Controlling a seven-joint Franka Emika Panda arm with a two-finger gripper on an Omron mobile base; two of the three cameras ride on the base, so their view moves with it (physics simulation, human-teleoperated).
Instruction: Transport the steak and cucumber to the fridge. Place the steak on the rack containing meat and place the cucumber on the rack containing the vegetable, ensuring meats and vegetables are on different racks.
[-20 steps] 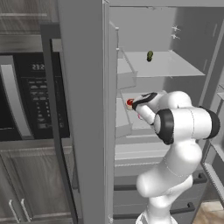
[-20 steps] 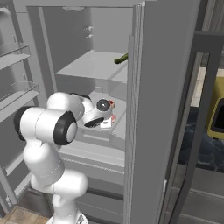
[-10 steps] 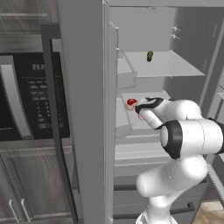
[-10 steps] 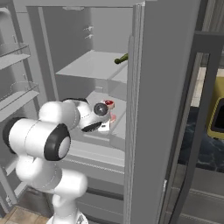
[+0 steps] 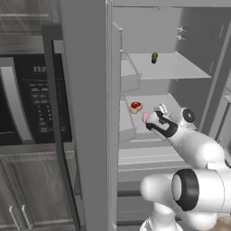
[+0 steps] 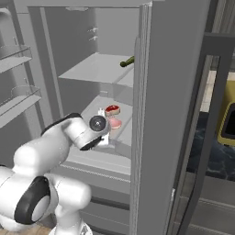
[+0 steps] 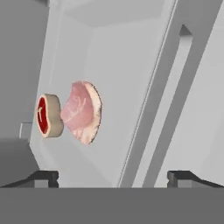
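Steak (image 5: 145, 118) half behind the arm (image 5: 180, 135)

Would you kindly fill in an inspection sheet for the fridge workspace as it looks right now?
Surface: fridge open, pale shelves inside.
Job's things: steak lies on the middle shelf, beside a red meat cut; green vegetable on the shelf above.
Clutter: nothing seen.
Grippers: gripper open, empty.
Cables: nothing seen.
Surroundings: microwave left of the fridge.

Gripper (image 7: 113, 176) (jaws wide apart), arm outstretched
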